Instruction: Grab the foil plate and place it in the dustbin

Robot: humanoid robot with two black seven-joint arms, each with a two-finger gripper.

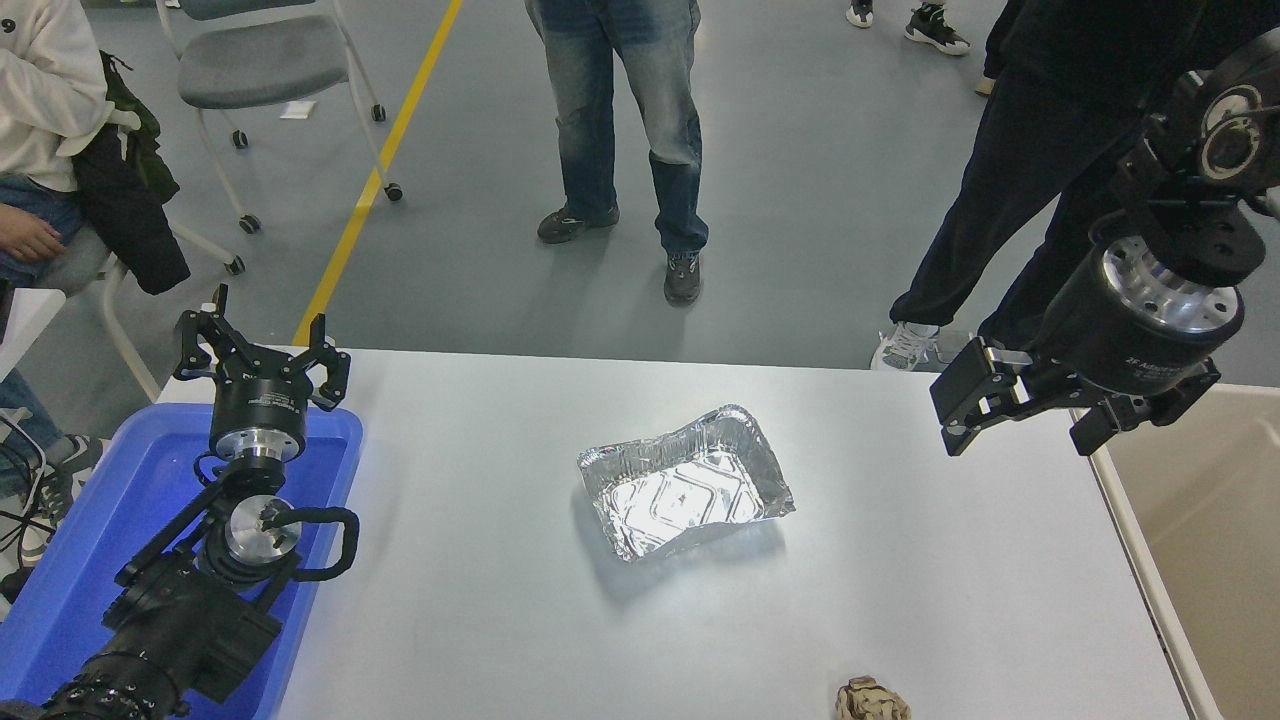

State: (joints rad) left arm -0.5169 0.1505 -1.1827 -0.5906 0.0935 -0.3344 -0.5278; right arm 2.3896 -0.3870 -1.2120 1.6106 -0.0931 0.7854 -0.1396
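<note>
Right black gripper (1020, 415) hangs open-fingered and empty above the white table's (480, 620) far right edge; my shiny, crumpled rectangular foil plate (686, 480) lies mid-table, down-left of it, long axis running left-right. I judge this arm nearer; the beige plastic dustbin (1200, 520) waits beside it.

One high head view looks forward and down over the table (500, 620).
</note>
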